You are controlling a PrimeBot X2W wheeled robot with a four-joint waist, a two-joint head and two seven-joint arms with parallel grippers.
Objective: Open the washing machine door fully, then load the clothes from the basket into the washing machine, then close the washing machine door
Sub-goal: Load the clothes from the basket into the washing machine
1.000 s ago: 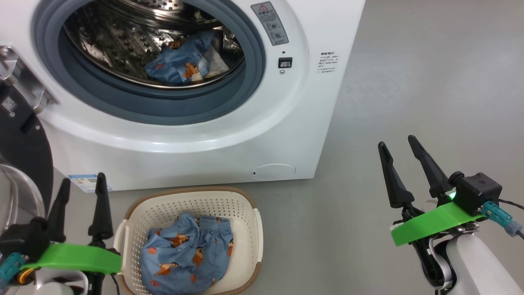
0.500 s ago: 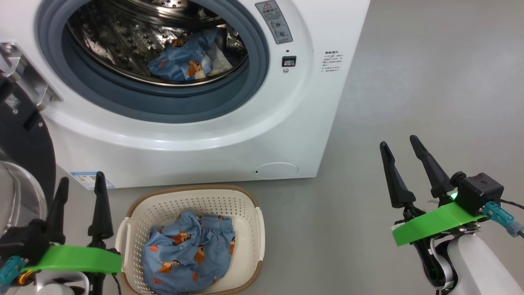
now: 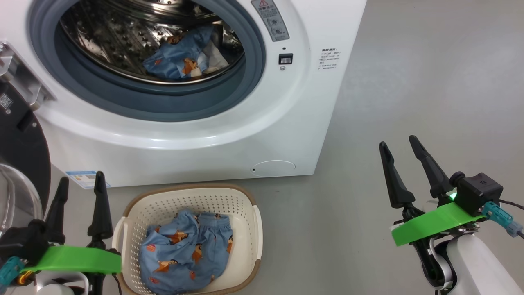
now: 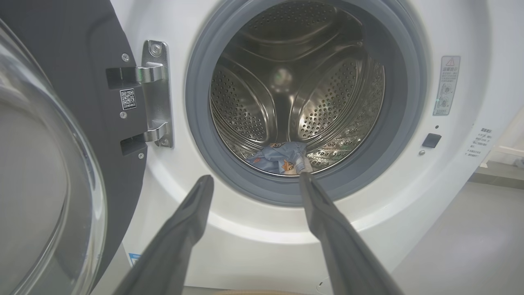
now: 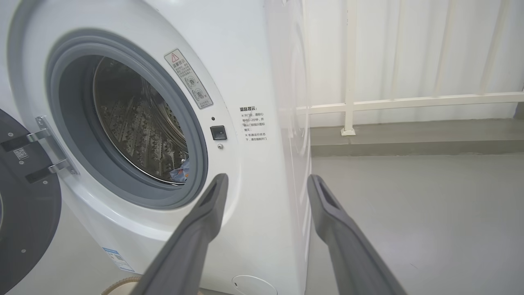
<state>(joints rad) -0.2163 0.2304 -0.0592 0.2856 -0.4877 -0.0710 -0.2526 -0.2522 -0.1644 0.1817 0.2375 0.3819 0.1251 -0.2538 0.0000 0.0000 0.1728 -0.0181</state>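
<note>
Both left gripper (image 3: 81, 178) and right gripper (image 3: 397, 141): two long tapered matte-black fingers (image 3: 393, 180) each, on a bright green plastic bracket (image 3: 430, 223). Right wrist: black boxy camera (image 3: 477, 192), teal connector (image 3: 497, 215) with dark cable (image 3: 516, 233); glossy white forearm shell (image 3: 479, 262).

The washing machine (image 3: 204, 135) stands ahead of me, its door (image 3: 20, 147) out at my left. The basket (image 3: 254, 229) sits before it, just right of my left gripper (image 3: 81, 176), with clothes (image 3: 184, 254) in it and more in the drum (image 3: 102, 45). My right gripper (image 3: 396, 140) is far right.

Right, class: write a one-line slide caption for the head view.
Washing machine door open; blue clothes in the drum, another garment waiting in the basket.
</note>
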